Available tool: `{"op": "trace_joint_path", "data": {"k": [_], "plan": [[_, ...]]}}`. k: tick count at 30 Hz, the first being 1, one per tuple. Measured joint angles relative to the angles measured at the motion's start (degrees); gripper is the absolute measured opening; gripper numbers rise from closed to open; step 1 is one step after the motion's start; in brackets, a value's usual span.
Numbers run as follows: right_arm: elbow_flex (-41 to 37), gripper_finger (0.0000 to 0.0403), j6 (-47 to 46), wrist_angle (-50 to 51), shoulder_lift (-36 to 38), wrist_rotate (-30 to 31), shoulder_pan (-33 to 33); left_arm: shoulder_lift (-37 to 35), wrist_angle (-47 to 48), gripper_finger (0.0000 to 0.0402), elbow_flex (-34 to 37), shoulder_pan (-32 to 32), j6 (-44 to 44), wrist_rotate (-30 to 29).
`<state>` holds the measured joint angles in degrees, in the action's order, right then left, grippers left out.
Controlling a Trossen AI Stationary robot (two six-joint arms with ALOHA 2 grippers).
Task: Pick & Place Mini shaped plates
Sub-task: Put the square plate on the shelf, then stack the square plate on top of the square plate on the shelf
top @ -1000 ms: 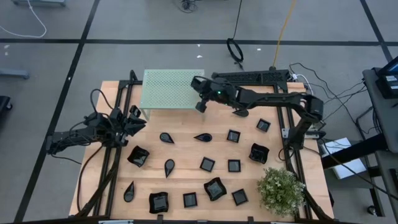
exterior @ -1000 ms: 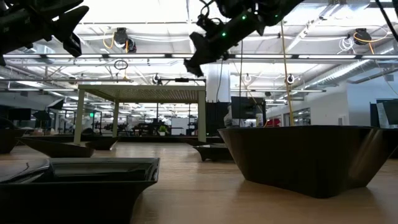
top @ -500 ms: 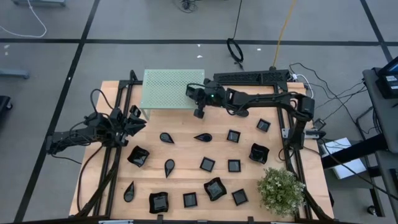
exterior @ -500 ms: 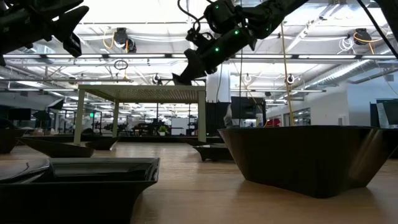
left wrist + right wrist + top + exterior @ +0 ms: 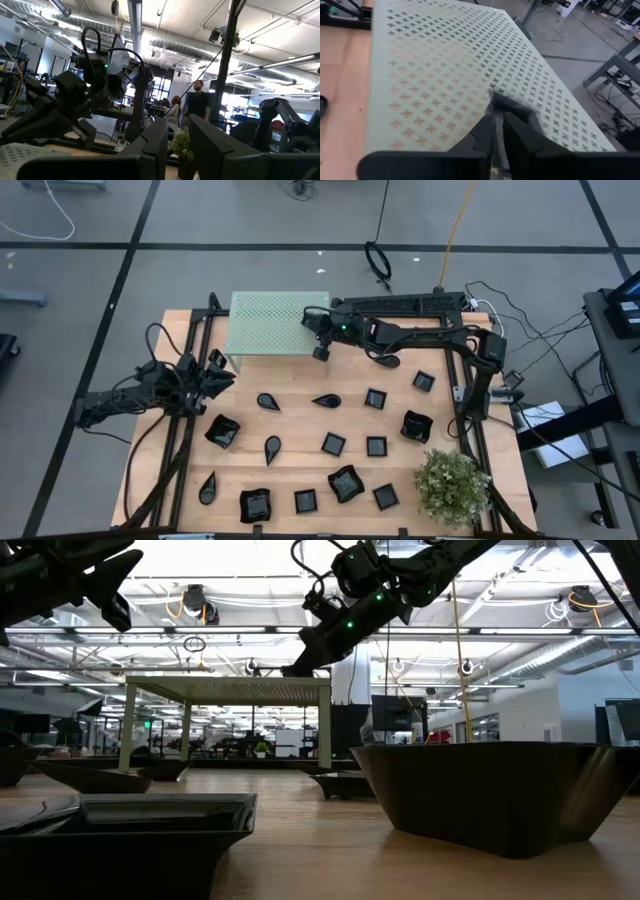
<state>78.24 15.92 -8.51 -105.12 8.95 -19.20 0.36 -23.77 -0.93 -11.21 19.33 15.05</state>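
Jaws of the right gripper (image 5: 321, 351) hover over the right part of the pale green perforated platform (image 5: 265, 325); whether they grip anything cannot be told. Glossy black mini shaped plates (image 5: 333, 443) lie scattered nearer. The left gripper (image 5: 217, 370) waits at the left, jaws apart and empty.

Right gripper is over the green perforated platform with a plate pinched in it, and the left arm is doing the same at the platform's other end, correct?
Not quite. The left gripper waits off at the table's left edge, away from the green perforated platform, as the high view shows. The right gripper is over the platform, pinching a small dark plate.
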Motion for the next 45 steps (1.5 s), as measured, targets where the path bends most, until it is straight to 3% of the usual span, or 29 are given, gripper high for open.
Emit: {"op": "trace_joint_path", "data": {"k": [8,12,17,23,27,33,40,45], "plan": [[0.0,0.0102,-0.6,0.1,0.3,-0.1,0.2,0.0,0.0,0.0081,0.0,0.0,0.0,0.0],[-0.1,0.0128,-5.1,2.9,3.6,-0.1,2.5,0.0,0.0,0.0081,0.0,0.0,0.0,0.0],[-0.1,0.0136,-6.2,14.1,10.1,0.1,6.2,0.0,0.0,0.0081,0.0,0.0,0.0,0.0],[-0.3,0.0125,-6.7,34.6,17.2,-0.1,9.8,0.0,0.0,0.0081,0.0,0.0,0.0,0.0],[-3.4,0.0120,-15.0,41.9,20.3,-0.1,11.3,0.0,0.0,0.0081,0.0,0.0,0.0,0.0],[-15.2,0.0121,-26.6,39.1,24.5,-0.1,13.6,0.0,0.0,0.0081,0.0,0.0,0.0,0.0],[-31.5,0.0146,-27.6,28.9,27.8,-0.4,16.6,0.0,0.0,0.0081,0.0,0.0,0.0,0.0],[-39.2,0.0169,-32.2,24.2,27.7,-5.7,17.6,0.0,0.0,0.0081,0.0,0.0,0.0,0.0]]}}
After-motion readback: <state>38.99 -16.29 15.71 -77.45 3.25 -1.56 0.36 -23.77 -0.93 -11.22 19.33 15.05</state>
